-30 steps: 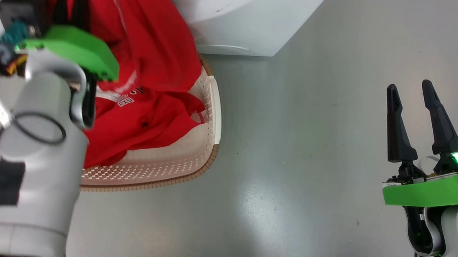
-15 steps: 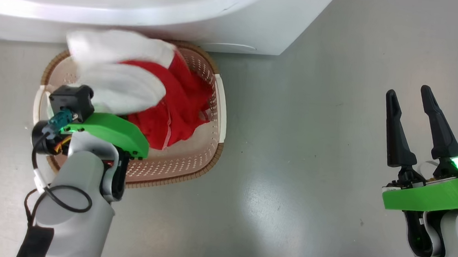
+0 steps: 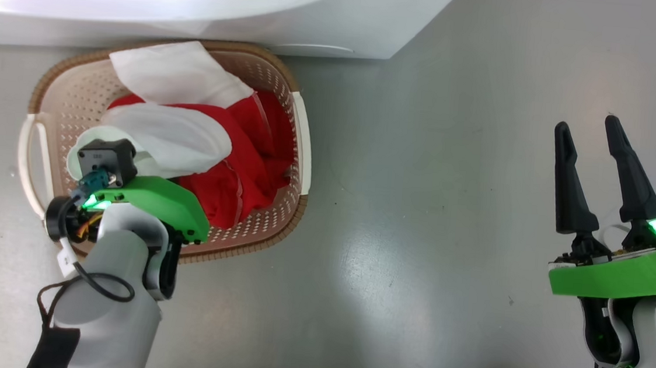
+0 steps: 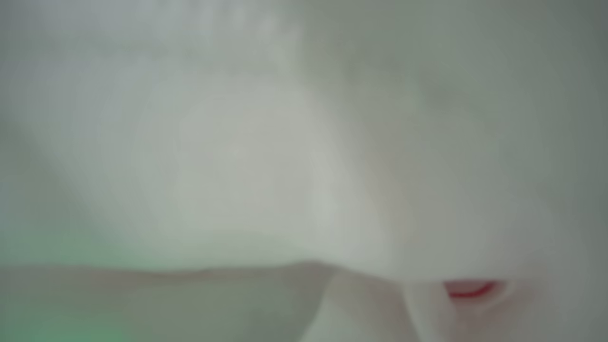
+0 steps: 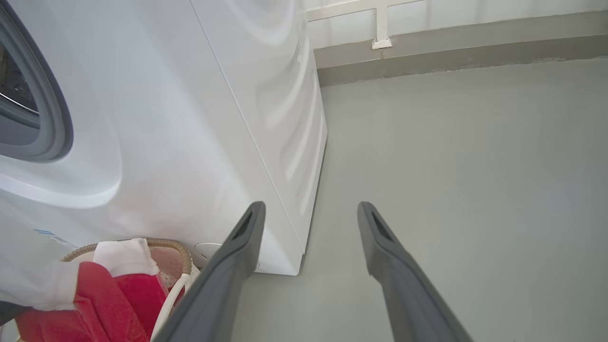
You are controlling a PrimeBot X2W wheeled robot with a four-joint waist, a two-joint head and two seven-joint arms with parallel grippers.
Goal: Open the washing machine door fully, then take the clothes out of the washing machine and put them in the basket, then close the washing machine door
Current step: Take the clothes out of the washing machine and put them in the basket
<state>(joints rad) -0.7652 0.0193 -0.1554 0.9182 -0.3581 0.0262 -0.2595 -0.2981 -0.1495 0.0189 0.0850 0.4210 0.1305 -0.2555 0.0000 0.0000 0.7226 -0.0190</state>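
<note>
**A:** What is furthest left?

**B:** The left gripper (image 3: 145,205), pointing down into the near left part of the basket (image 3: 303,147). Its fingers are hidden under its own wrist and the clothes (image 3: 254,160), so I cannot tell whether it grips anything; its wrist view is a blur of white cloth pressed close, with a sliver of red at the lower right.

**A:** And how do the clothes lie?

**B:** Inside the basket, a red heap with white parts draped on top; a white fold lies against the left gripper's wrist, and the red spreads away to its right. The basket stands on the floor (image 3: 418,226), just in front of the washing machine (image 3: 213,5).

**A:** And the right side?

**B:** The right gripper (image 3: 587,123) hangs over the floor, well apart from the basket; its fingers are spread wide and hold nothing. In its wrist view the basket and clothes sit at the lower left, below the machine's grey gasket (image 5: 54,118).
</note>
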